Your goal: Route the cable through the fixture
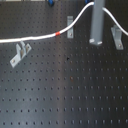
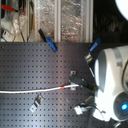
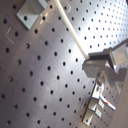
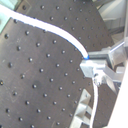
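the long thin white flexible cable with its short red band lay across the black perforated metal bench, running from the first exterior view's left edge up to the grey metal gripper, whose fingers were closed on it. 4 small bent grey metal brackets stood bolted out on the bench.

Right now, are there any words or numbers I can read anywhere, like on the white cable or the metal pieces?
None. The cable carries only a plain red band and a blue one, with no lettering. The metal brackets and the perforated board show no writing either.
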